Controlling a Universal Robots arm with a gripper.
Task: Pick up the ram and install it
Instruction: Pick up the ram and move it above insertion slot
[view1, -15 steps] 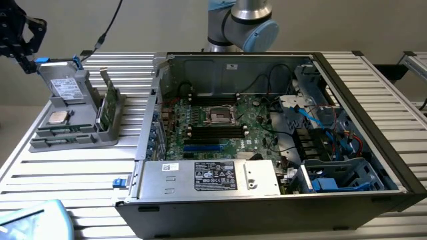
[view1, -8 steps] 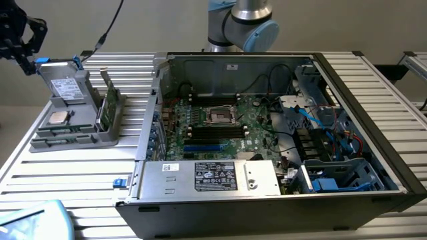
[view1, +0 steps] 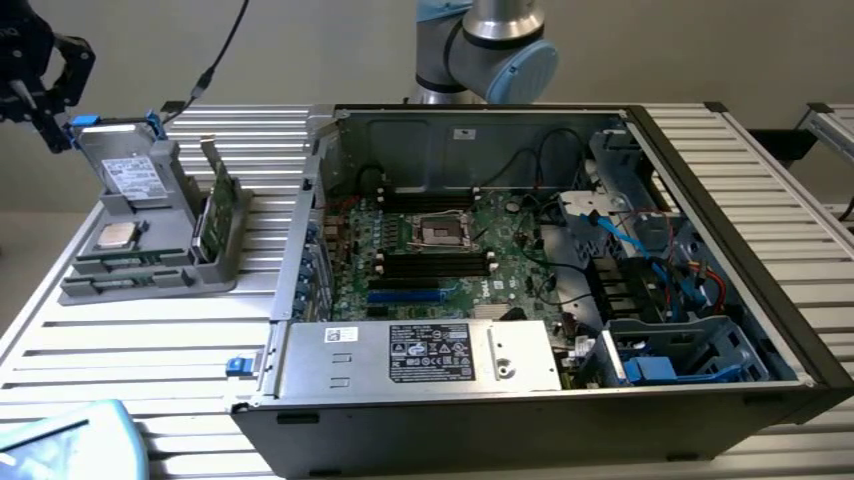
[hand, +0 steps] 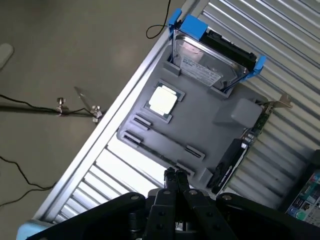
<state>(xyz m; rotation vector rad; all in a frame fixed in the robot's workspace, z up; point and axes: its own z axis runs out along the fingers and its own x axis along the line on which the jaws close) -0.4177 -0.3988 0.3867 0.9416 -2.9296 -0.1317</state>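
readable text: "DELL" on the motherboard | power supply label (view1: 430, 352): illegible | drive label (hand: 201, 64): illegible

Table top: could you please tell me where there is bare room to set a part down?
The slatted metal table is bare in front of the grey plastic parts holder, beside the open black computer case. Crowded: inside the case and on the holder.

An open computer case (view1: 507, 430) sits on the slatted table (view1: 147, 350), with its motherboard (view1: 441, 250) in plain sight. Beside the case, on the exterior view's left, a grey holder (view1: 154, 282) carries a hard drive (view1: 131, 175), a silver processor (view1: 118, 236), an upright green card (view1: 218, 215) and the ram (view1: 130, 263), which stands on its long edge. The gripper (view1: 51, 128) hangs by the drive's far edge, well apart from the case.
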